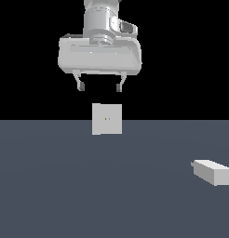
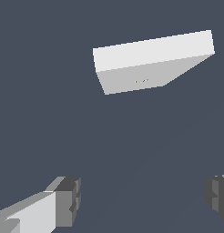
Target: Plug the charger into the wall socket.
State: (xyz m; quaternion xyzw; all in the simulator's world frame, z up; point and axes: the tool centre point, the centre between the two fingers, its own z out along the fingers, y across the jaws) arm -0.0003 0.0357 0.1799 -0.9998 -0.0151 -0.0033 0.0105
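Slate-blue and unmarked, the flat bench surface point(image 1: 65, 186) ran matte and even from its near edge back to its far edge, where it met plain black. No brand, label or writing could be read on anything in either view.

Near the middle of the far edge stood the pale-grey square wall socket plate point(image 1: 106, 119), upright, smooth and flat-faced, with two tiny yellowish dots at the centre of its face. In the wrist view the same plate point(image 2: 152, 61) showed as a thick slab with crisp corners, a lighter top face and a darker front face carrying the two dots.

Toward the bench edge on the exterior view's right, well apart from the socket and nearer the front, lay the small light-grey elongated rectangular charger block point(image 1: 212, 172). It rested flat on the surface, set at a slant, with a small nub at the end that pointed toward the exterior view's left. Its faces looked plain and hard-edged, the top lighter than the side.

Above the socket hung the white, glossy, rounded-bodied claw point(image 1: 100, 87) of the arm, clear of the plate. Its two short dark-tipped fingers point(image 1: 80, 85) were spread wide apart and held nothing. In the wrist view, one blocky grey fingertip point(image 2: 68, 200) showed with a ridged pad, the other at the opposite border, with bare bench between them.
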